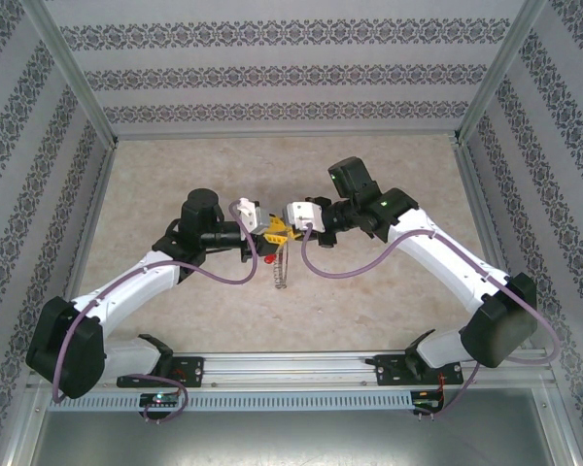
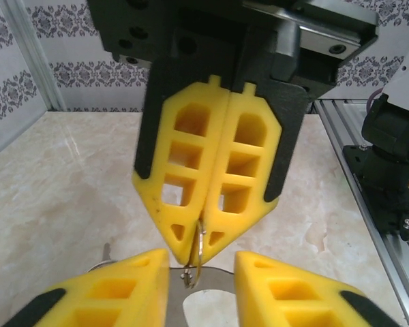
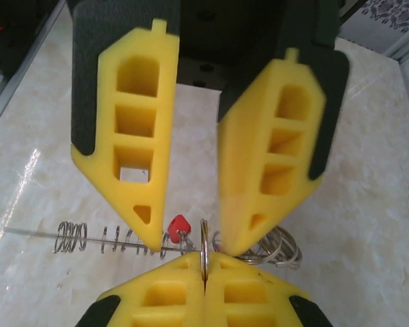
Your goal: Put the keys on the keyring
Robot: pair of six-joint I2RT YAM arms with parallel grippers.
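The keyring [image 3: 204, 235] is a thin silvery loop seen edge-on, pinched between the shut yellow fingers of my right gripper [image 3: 204, 271]. My left gripper [image 3: 195, 244] comes in from above with its jaws open, one fingertip on each side of the ring. A key with a red head [image 3: 178, 225] hangs on a small loop just left of the ring. In the left wrist view the right gripper [image 2: 194, 253] holds the keyring [image 2: 200, 237] between my left gripper's [image 2: 201, 259] spread fingertips. From above, both grippers [image 1: 271, 231] [image 1: 288, 233] meet at mid-table, with the red key [image 1: 270, 259] below them.
A thin wire rod strung with spare rings [image 3: 109, 238] lies on the marble table under the grippers, with a heap of rings [image 3: 281, 246] at its right end. A flat grey metal piece [image 2: 215, 289] shows beyond the left fingertips. Patterned walls enclose the table.
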